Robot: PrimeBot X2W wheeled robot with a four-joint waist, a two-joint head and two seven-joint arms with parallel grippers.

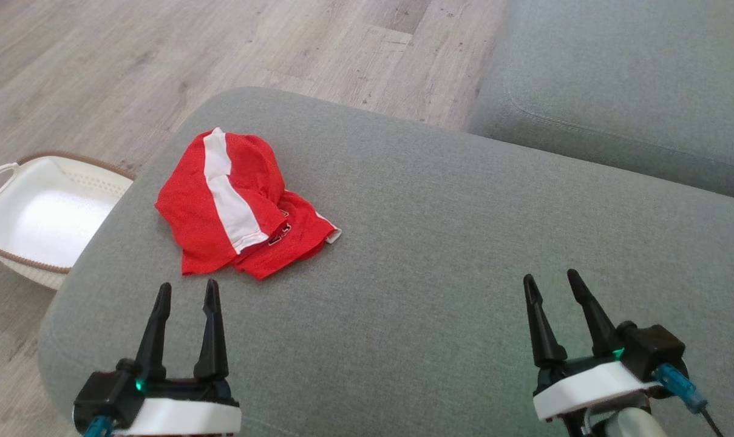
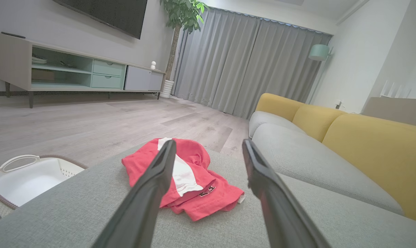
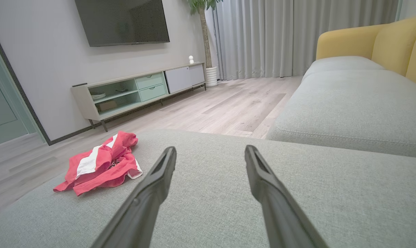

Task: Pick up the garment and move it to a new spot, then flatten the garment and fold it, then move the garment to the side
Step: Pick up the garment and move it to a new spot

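A crumpled red garment (image 1: pixel 233 203) with a white stripe lies bunched on the left part of the grey ottoman (image 1: pixel 439 255). It also lies ahead in the left wrist view (image 2: pixel 194 175) and at the left in the right wrist view (image 3: pixel 101 163). My left gripper (image 1: pixel 186 290) hangs open just short of the garment's near edge, nothing between its fingers. Far to the right, my right gripper (image 1: pixel 550 278) is open over bare cushion, also empty.
A white basket (image 1: pixel 42 215) with a brown rim stands on the wooden floor at the ottoman's left edge. A grey sofa seat (image 1: pixel 634 85) with yellow backrests (image 2: pixel 376 144) lies beyond on the right. A TV cabinet (image 3: pixel 139 91) lines the far wall.
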